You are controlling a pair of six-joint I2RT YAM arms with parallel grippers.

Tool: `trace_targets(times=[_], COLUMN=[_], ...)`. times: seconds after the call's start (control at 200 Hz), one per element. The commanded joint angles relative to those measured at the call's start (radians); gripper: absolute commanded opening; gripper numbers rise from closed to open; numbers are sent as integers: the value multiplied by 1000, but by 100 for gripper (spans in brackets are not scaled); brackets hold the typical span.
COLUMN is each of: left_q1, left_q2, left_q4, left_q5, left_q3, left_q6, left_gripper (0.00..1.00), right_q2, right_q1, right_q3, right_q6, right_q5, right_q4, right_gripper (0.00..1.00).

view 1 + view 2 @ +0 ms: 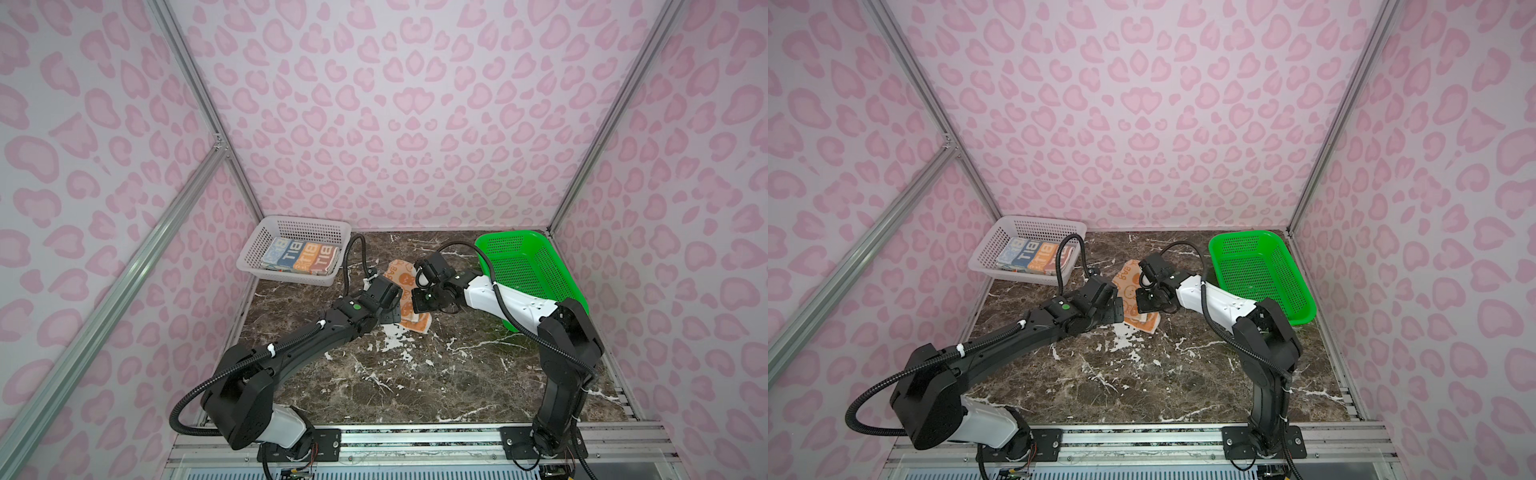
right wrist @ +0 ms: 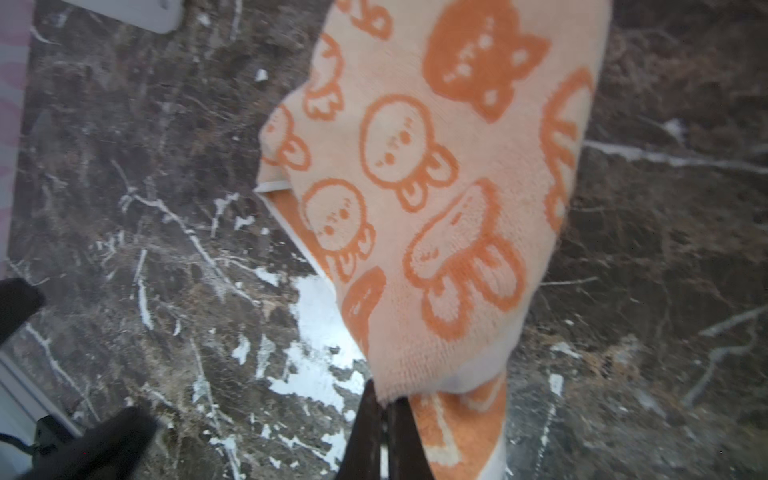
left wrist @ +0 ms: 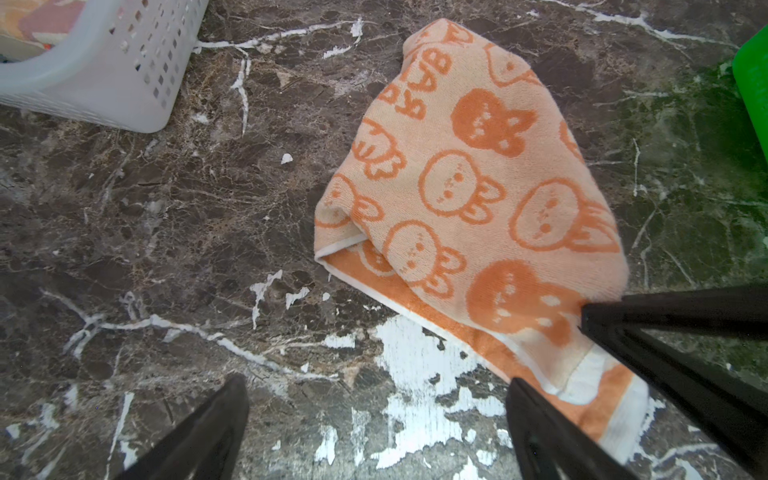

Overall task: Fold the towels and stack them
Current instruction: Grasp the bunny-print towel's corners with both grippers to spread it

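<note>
Orange bunnies and letters cover the cream orange towel (image 1: 400,275) (image 1: 1128,282), which lies near the middle of the dark marble worktop (image 1: 415,374) (image 1: 1142,374), a little toward 12 o'clock. It is not flat. One layer is flopped over another, and a strip with an orange and white edge sticks out at its 6 o'clock end. The left wrist view (image 3: 478,187) shows the top layer lying mostly smooth.

On the towel's 3 o'clock side is the right pincer (image 1: 418,305) (image 1: 1143,301). In the right wrist view it (image 2: 384,397) is clenched tight, and a corner of the towel's top layer (image 2: 436,187) is pinched between its two black tips.

At about 8 o'clock from the towel is the left pincer (image 1: 394,313) (image 1: 1120,309). It (image 3: 376,380) is spread wide and grasps nothing. Only bare worktop shows between its tips, and one tip is just beside the towel's striped edge.

Toward 10 o'clock on the worktop sits a white basket (image 1: 286,277) (image 1: 1017,275). Inside it lie the folded towels (image 1: 299,257) (image 1: 1034,255), in blue and orange blocks with big letters. At 2 o'clock sits a green basket (image 1: 509,236) (image 1: 1241,236), well apart from the orange towel.
</note>
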Motion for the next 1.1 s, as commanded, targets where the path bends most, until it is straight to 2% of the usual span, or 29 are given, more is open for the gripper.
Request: trace_targets(times=[0.0,0.205,0.325,0.355,0.39,0.445,0.555,0.645,0.915,1.095], left_q1=[1,7,7,7,5,1,-16,-50,-156,-174], left_q2=[-30,-63,-64,-62,-61,-52,-17,25,286,386], left_q4=[21,58,87,105,129,153,166,166,44,8], left_q5=[-36,-9,38,68,104,139,160,171,157,167], left_q3=[-14,-56,-85,-95,-106,-119,-117,-85,141,183], left_q6=[-27,-26,-27,-22,-15,-17,-12,16,155,171], left_gripper=[97,97,97,97,97,97,97,97,100,95], right_q2=[-19,-16,-10,-22,-34,-46,-58,-70,-126,-179], right_q1=[0,-4,-5,-9,-15,-32,-87,-143,-284,-347], right_q3=[17,-1,-74,-99,-115,-129,-144,-171,-266,-338], right_q6=[-10,-20,5,17,26,30,14,5,-6,-17], right_q5=[-7,-24,-39,-49,-55,-60,-58,-76,-93,-111], right_q4=[-44,-54,-5,17,33,45,29,34,48,64], right_gripper=[0,0,21,32,39,47,54,57,69,82])
